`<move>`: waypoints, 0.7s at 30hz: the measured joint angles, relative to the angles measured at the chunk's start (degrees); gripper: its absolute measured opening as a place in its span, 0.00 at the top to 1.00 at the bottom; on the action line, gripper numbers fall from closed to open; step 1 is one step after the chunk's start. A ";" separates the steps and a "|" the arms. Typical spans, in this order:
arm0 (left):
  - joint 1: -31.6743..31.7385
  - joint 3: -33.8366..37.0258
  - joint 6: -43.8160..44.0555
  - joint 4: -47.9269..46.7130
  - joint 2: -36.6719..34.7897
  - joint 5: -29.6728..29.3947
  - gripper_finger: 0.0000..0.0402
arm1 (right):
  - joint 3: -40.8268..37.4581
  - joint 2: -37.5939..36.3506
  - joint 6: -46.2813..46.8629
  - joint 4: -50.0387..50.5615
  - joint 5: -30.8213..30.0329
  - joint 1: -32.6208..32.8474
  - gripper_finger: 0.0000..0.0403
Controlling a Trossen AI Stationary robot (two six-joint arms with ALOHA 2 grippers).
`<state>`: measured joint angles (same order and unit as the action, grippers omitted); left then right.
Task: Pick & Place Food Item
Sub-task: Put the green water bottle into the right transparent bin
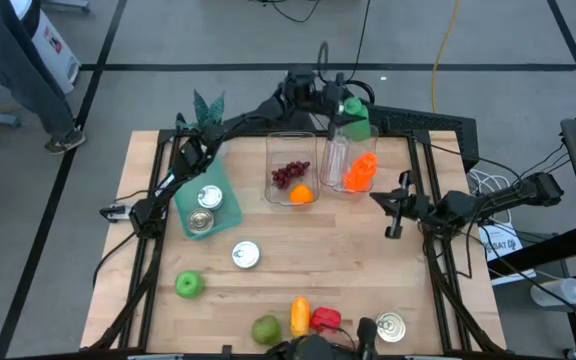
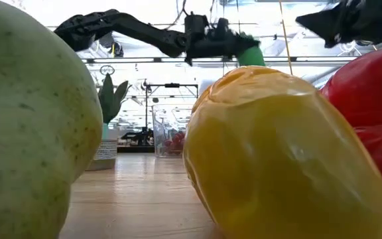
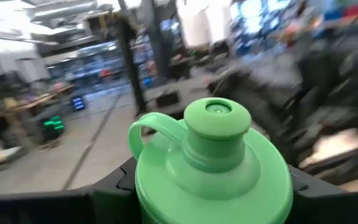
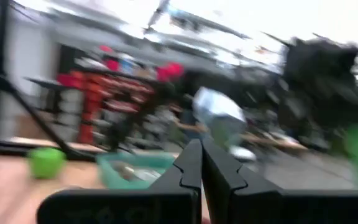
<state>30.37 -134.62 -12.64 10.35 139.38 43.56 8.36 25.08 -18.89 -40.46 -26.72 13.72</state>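
Filling the left wrist view, a green-lidded bottle (image 3: 213, 165) sits clamped in the left claw (image 1: 340, 105), raised over the desk (image 1: 298, 275). Right claw (image 1: 396, 205) hangs nearby, fingers together.

The left arm reaches from the desk's left side diagonally up toward the middle of the far edge; its gripper (image 1: 340, 103) sits raised above that edge, its fingers closed on a green-capped bottle (image 3: 213, 165), which the subject's grasp alone brings in; the right arm comes in from the right edge, stretched level toward the desk's centre; the right gripper (image 1: 392, 208) hangs above the right half of the desk, its two dark fingers (image 4: 191, 167) pressed together, holding nothing.
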 joint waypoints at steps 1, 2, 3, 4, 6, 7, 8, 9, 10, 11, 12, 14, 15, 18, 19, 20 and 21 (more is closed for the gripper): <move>0.49 0.02 2.34 -0.13 -1.25 2.26 0.53 | 0.00 0.02 -0.28 0.31 -2.37 0.00 1.00; 1.07 0.01 5.18 -0.58 -2.63 4.40 0.53 | 0.00 0.05 -0.77 0.34 -4.28 0.00 1.00; 1.40 -0.09 7.59 -0.78 -3.99 6.30 0.53 | 0.00 0.11 -1.50 0.32 -5.54 -0.02 1.00; 1.79 -0.18 9.54 -1.54 -5.39 7.94 0.53 | 0.00 0.11 -2.08 0.26 -6.60 -0.04 1.00; 2.18 -0.24 9.53 -3.54 -7.31 9.88 0.53 | 0.00 0.09 -2.95 0.12 -6.58 -0.04 1.00; 2.19 -0.23 8.54 -4.07 -7.78 9.54 0.53 | 0.00 0.10 -3.43 -0.14 -6.52 -0.02 1.00; 2.13 -0.16 7.81 -4.24 -8.06 8.76 0.53 | 0.00 0.11 -3.92 -0.59 -6.52 -0.02 1.00; 1.99 -0.07 7.52 -4.30 -8.21 8.10 0.53 | 0.00 0.13 -4.74 -1.26 -6.55 -0.02 1.00; 1.78 -0.05 7.14 -4.30 -8.18 7.75 0.53 | 0.00 0.12 -5.78 -1.70 -6.69 -0.02 1.00; 1.61 -0.05 6.81 -4.25 -8.21 7.78 0.53 | 0.00 0.09 -6.73 -1.86 -7.56 -0.02 1.00; 1.47 -0.05 6.29 -4.18 -8.25 7.98 0.53 | 0.00 0.09 -7.35 -2.17 -9.23 0.00 1.00; 1.27 -0.05 4.47 -4.11 -8.37 7.23 0.53 | 0.00 0.11 -7.37 -2.20 -13.05 0.00 0.99; 1.12 -0.05 3.25 -4.25 -8.24 5.57 0.53 | 0.00 0.13 -7.37 -2.18 -14.69 -0.02 0.98; 0.55 -0.09 1.36 -3.01 -6.49 1.13 0.53 | 0.00 0.15 -7.37 -1.73 -18.64 -0.02 0.96; 0.40 -0.08 1.32 -2.18 -5.54 0.89 0.53 | 0.00 0.15 -7.36 -1.32 -20.57 0.00 0.95; 0.20 -0.05 1.42 -1.09 -4.59 0.76 0.53 | 0.00 0.17 -7.35 -0.97 -22.87 0.00 0.94; -0.02 -0.04 1.79 -0.33 -3.67 0.78 0.53 | 0.00 0.17 -7.36 -0.65 -26.01 0.00 0.94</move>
<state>30.35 -134.66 -10.85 10.01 135.71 44.34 8.36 25.26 -26.25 -41.10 -52.73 13.72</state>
